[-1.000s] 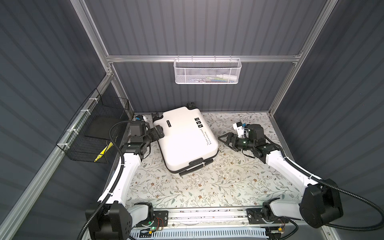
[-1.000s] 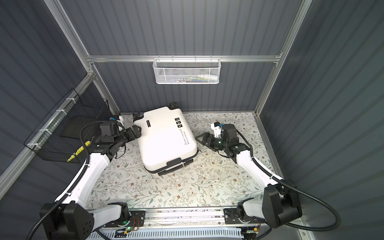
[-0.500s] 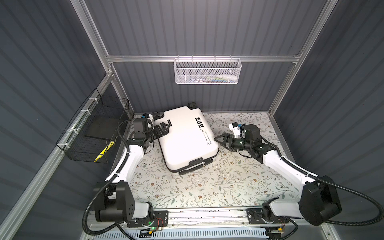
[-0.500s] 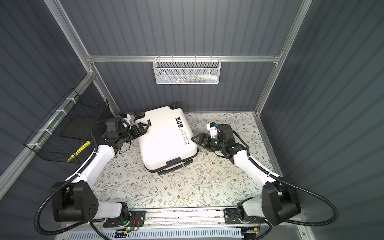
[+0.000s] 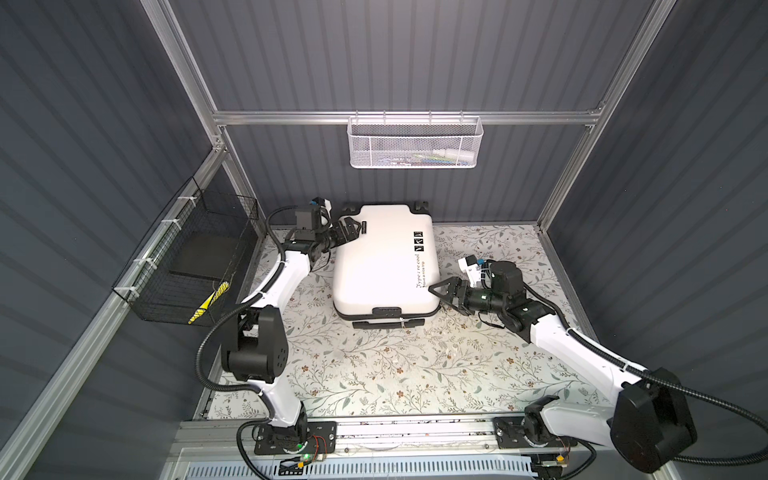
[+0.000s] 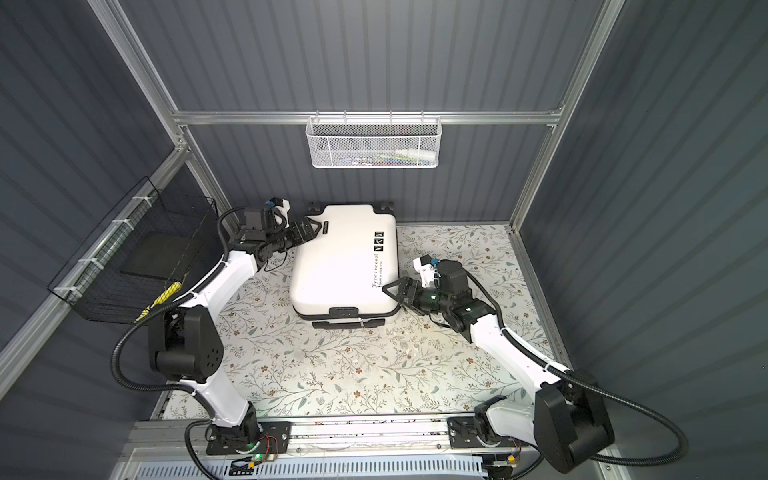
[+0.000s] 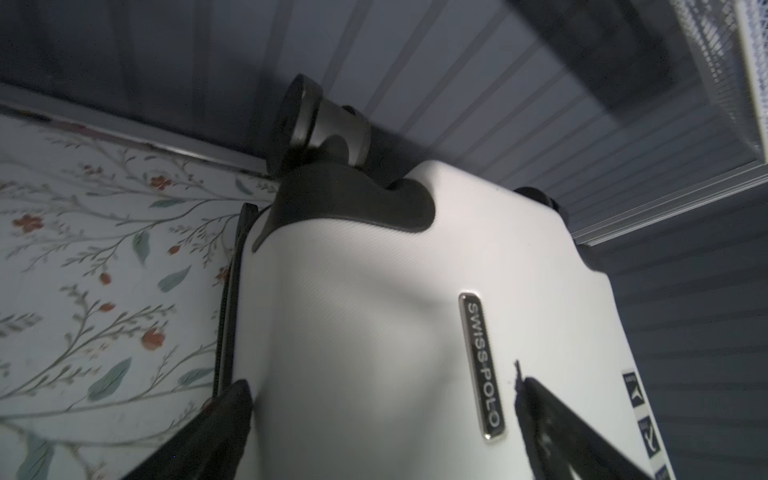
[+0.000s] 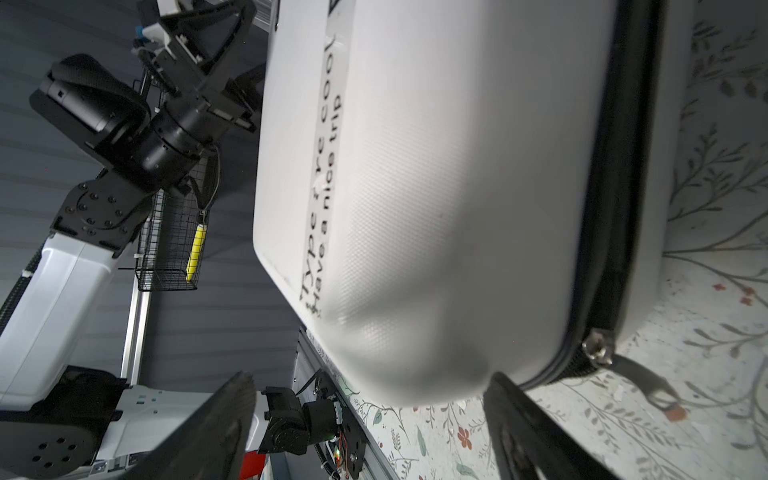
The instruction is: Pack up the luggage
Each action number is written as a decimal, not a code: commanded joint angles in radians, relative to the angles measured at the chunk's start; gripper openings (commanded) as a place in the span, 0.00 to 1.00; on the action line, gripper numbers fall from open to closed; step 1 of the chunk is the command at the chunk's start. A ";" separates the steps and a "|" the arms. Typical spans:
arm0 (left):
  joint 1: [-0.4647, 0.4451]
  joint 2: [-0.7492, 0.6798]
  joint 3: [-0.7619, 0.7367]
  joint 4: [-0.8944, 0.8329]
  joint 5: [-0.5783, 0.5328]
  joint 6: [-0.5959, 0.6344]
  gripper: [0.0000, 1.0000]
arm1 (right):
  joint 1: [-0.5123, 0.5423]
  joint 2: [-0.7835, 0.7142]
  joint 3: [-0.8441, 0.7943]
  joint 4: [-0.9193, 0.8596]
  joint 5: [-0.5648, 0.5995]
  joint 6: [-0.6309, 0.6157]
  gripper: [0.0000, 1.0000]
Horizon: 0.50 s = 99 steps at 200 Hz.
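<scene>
In both top views the luggage (image 5: 384, 266) lies flat and closed on the floral table (image 5: 374, 374). It sits toward the far middle, with its wheels at the far wall and its black handle (image 5: 388, 323) facing the near side. The left gripper (image 5: 348, 227) is at the case's far left corner with its jaws spread wide. The right gripper (image 5: 439, 291) is at the near right corner, also spread and holding nothing. A white mesh basket (image 5: 413, 143) hangs on the far wall and a black wire basket (image 5: 187, 266) on the left wall, both well apart from the case.

In the left wrist view the white shell fills the gap between that gripper's fingers (image 7: 224, 428). One finger is down by the zipper seam (image 7: 226, 311), and the other is over the top face near the metal badge (image 7: 482, 365). Whether either touches the shell cannot be told. A wheel (image 7: 303, 120) sticks out beyond.

In the right wrist view the case's rounded corner sits between the spread fingers (image 8: 216, 424), with the zipper pull (image 8: 598, 349) near the finger on the table side.

Packing appears not to have begun, since the case is shut and the arms seem to be bracketing it to steady it. The next move would call for narrowing the right gripper onto the small pull and running it along the seam while the left arm braces the shell. The pull is thin and could slip.
</scene>
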 commanded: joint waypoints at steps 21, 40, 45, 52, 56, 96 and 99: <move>0.005 0.047 0.163 -0.137 0.059 0.059 1.00 | -0.050 -0.158 -0.043 -0.140 0.051 -0.105 0.87; 0.028 0.012 0.150 -0.141 0.053 0.053 1.00 | -0.110 -0.218 -0.114 -0.149 0.050 -0.120 0.85; 0.031 -0.002 0.140 -0.141 0.051 0.053 1.00 | -0.124 -0.227 -0.129 -0.153 0.051 -0.129 0.84; 0.033 -0.024 0.125 -0.141 0.045 0.052 1.00 | -0.140 -0.237 -0.147 -0.159 0.051 -0.141 0.83; 0.033 -0.036 0.115 -0.141 0.041 0.050 1.00 | -0.148 -0.239 -0.158 -0.159 0.051 -0.148 0.82; 0.035 -0.200 -0.033 -0.108 0.036 0.004 1.00 | -0.166 -0.206 -0.210 -0.129 0.057 -0.257 0.68; 0.035 -0.212 -0.043 -0.107 0.036 -0.001 1.00 | -0.168 -0.201 -0.217 -0.121 0.057 -0.265 0.66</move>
